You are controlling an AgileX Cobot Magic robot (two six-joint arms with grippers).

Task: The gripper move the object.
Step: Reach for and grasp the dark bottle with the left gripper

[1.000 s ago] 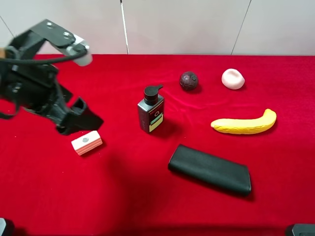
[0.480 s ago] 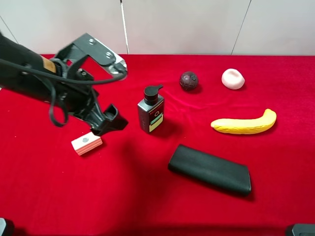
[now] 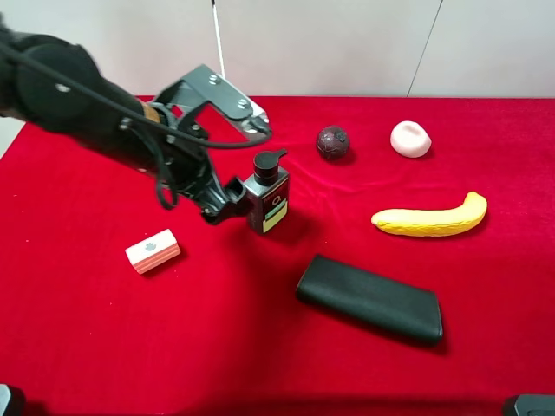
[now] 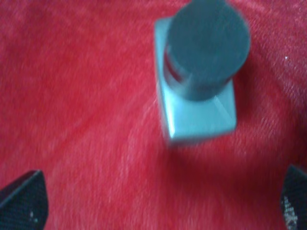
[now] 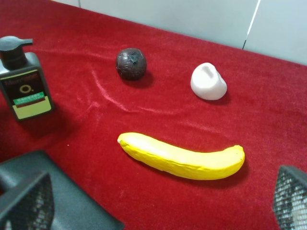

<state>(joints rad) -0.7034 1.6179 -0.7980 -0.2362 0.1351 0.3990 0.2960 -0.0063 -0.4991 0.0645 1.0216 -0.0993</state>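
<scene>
The dark grey pump bottle [image 3: 266, 198] stands upright on the red cloth, left of the middle. My left gripper [image 3: 232, 198] is open just to its left, low over the cloth and very close to it. In the left wrist view the bottle [image 4: 199, 91] sits ahead between the two spread fingertips [image 4: 21, 201], and nothing is held; the left gripper [image 4: 158, 203] is empty. My right gripper [image 5: 158, 203] is open and empty; its view shows the bottle [image 5: 24, 81] far off. The right gripper is out of the exterior high view.
A flat black case [image 3: 368, 299] lies in front of the bottle to the right. A banana [image 3: 429, 217], a dark ball [image 3: 332, 142] and a white lump [image 3: 410, 139] lie to the right and back. A pink-and-white block [image 3: 153, 251] lies at the left.
My left arm has swung from the far left, past the pink-and-white block, rightward up to the bottle. The bottle and the other things have not moved.
</scene>
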